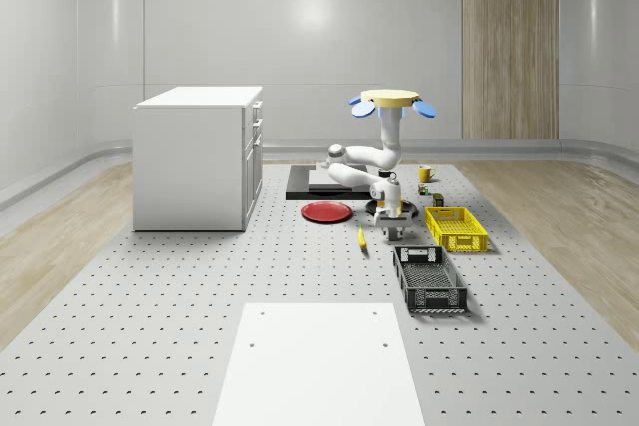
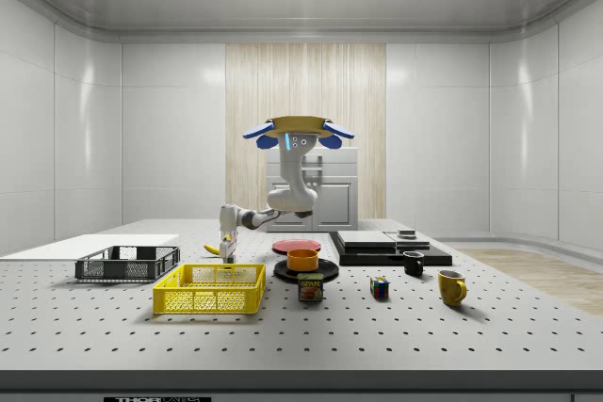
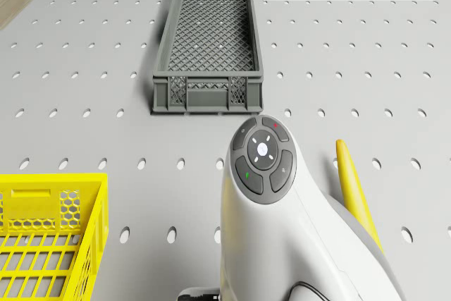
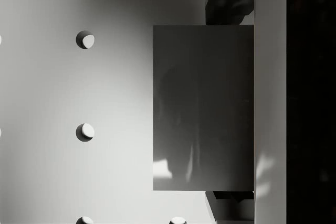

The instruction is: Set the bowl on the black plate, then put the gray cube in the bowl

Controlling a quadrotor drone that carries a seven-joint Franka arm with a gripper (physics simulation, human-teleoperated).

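1. The orange bowl already sits in the black plate. Nothing shows above the bowl's rim in the side view.
2. The gray cube is down on the perforated table, not in the bowl. It lies between the fingers, which sit flush on two opposite faces with no gap visible, so it's gripped.
3. The gripper is low at the table surface, toward the side view's left of the black plate. A banana lies just beside it.
4. The drone hovers above the table, roughly over the black plate. Its arm is bent down and forward.
5. The dark mesh crate is empty, and its near end is close ahead of the wrist.
6. The yellow crate sits near the gripper, beside the dark crate. I see nothing in it.
7. The red plate is bare and sits next to the black plate.
8. A tin, a colour-puzzle cube, a black mug and a yellow mug are loose on the table on the side view's right.
9. There's open table toward the white sheet. The white cabinet stands well apart, and the crates hem in one side.
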